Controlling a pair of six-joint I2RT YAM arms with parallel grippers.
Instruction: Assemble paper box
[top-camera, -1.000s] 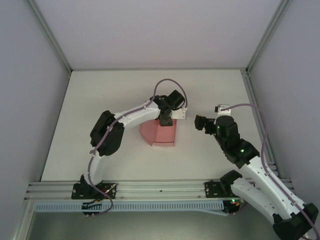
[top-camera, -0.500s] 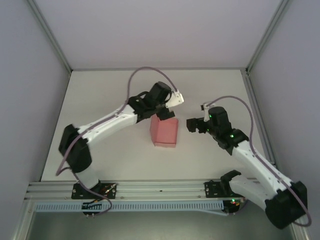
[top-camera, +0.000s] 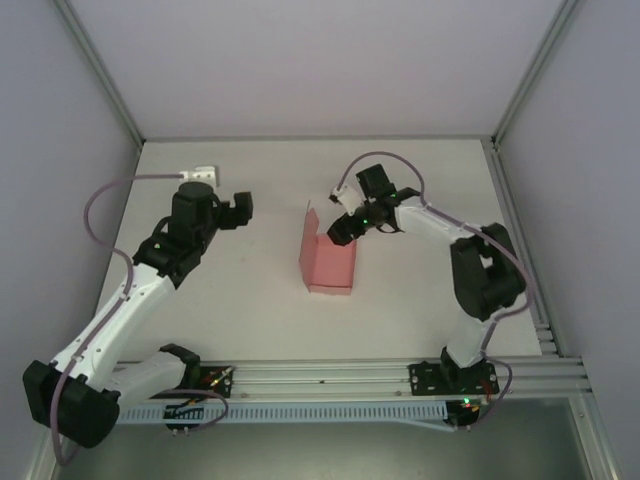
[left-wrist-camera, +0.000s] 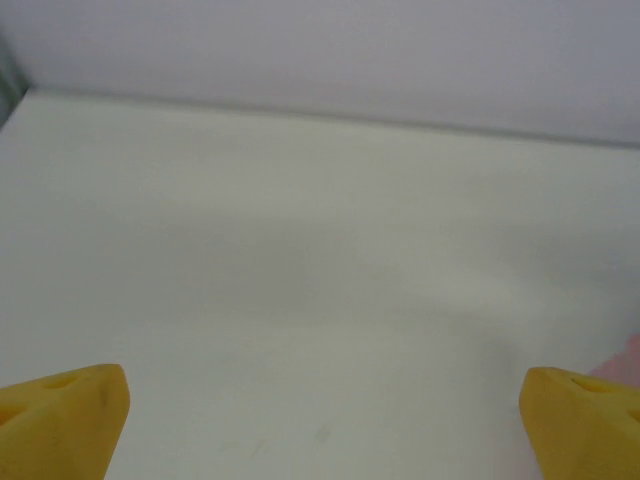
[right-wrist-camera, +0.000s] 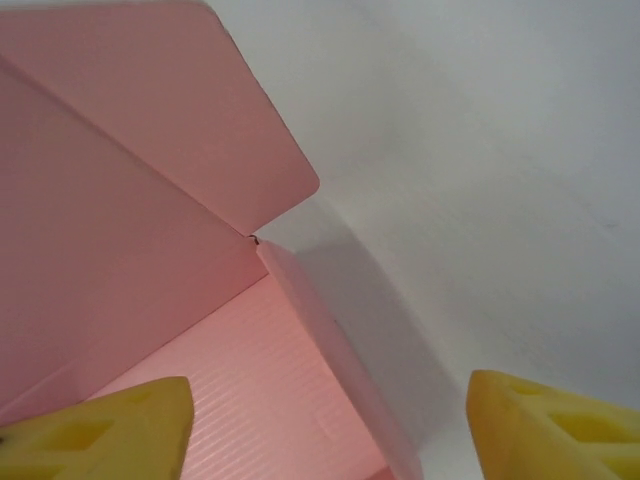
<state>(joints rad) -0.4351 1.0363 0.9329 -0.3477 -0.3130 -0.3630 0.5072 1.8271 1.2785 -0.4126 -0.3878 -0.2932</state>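
**A:** Where's the paper box (top-camera: 328, 262)?

**B:** In the middle of the worktop (top-camera: 250, 320), open-topped, with one flap standing at its far-left edge. Nothing holds it.

**A:** What changed?

**B:** The left arm (top-camera: 150, 280) has let go and swung off left, jaws wide and empty. The right arm (top-camera: 430, 215) has moved in, jaws apart astride the box's far-right corner. The next fold looks to be its job.

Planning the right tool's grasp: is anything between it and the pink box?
Nothing visible. The right tool sits at the paper box, its open fingers straddling one side wall beside the raised flap.
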